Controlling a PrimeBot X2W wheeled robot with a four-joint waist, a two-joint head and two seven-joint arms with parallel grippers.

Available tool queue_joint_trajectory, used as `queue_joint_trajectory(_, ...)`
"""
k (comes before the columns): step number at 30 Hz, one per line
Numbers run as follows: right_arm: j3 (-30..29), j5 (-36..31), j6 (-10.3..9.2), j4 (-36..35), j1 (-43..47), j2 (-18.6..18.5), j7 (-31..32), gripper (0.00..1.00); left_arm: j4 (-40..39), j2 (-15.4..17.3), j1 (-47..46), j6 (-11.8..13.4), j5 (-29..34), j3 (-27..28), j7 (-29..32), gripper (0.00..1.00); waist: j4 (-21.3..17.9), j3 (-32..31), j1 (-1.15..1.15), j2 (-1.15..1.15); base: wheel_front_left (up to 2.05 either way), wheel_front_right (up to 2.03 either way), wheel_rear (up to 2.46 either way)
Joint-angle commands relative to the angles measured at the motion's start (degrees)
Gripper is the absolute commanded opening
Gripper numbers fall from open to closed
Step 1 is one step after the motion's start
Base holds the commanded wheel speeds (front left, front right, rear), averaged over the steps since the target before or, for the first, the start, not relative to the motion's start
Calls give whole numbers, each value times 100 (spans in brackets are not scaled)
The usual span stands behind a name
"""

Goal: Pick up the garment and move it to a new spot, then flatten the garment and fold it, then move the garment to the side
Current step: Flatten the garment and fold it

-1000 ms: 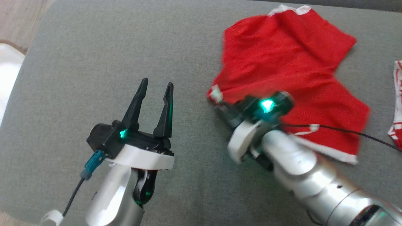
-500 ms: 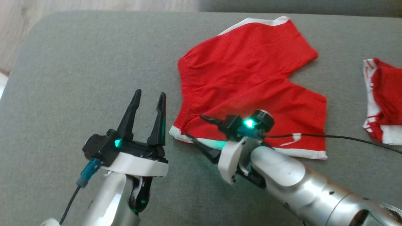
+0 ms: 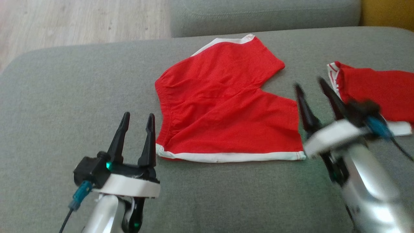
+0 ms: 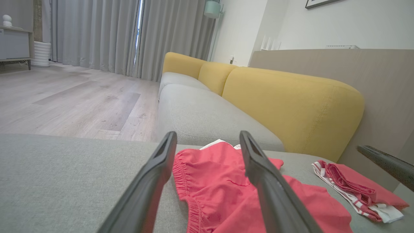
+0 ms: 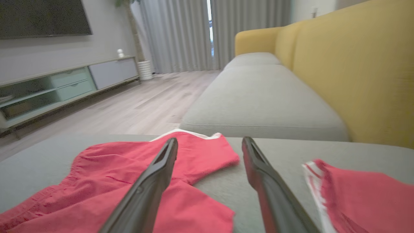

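The garment (image 3: 223, 106) is a pair of red shorts with white hems, lying spread flat on the grey sofa seat (image 3: 64, 97) in the head view. It also shows in the left wrist view as the red shorts (image 4: 220, 191) and in the right wrist view as the red shorts (image 5: 113, 181). My left gripper (image 3: 138, 115) stands open just left of the waistband, holding nothing. My right gripper (image 3: 310, 83) is open and blurred, raised right of the lower leg's hem, empty.
A second red-and-white piece of clothing (image 3: 375, 94) lies folded at the right of the seat, close behind my right gripper. Another grey seat cushion (image 3: 258, 13) lies beyond, with a yellow backrest (image 4: 291, 106) to the right. Wooden floor (image 3: 81, 22) lies past the seat's left edge.
My right gripper let go of the shorts' corner, opened, and swung away to the right. The shorts now lie flat. The head camera has tilted up, shifting the whole picture.
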Motion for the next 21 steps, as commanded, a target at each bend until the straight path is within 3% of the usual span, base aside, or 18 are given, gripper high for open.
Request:
queue_joint_trajectory(1,-230,-241,39,-364,356,145,-62,100,-139,111,-43,9,62,233,-27,100,-54,-63,1,0,0,0,0)
queue_joint_trajectory(4,-986,-767,39,-898,1172,453,-62,100,-60,126,60,9,85,247,-27,100,-70,-99,1,0,0,0,0)
queue_joint_trajectory(9,-1558,-1175,39,-1370,2087,794,-62,100,255,216,194,9,188,151,-27,100,-44,-144,1,0,0,0,0)
queue_joint_trajectory(21,-1601,-1281,39,-1730,2246,878,8,100,1110,725,-248,9,-17,-683,420,100,-107,43,1,0,0,0,0)
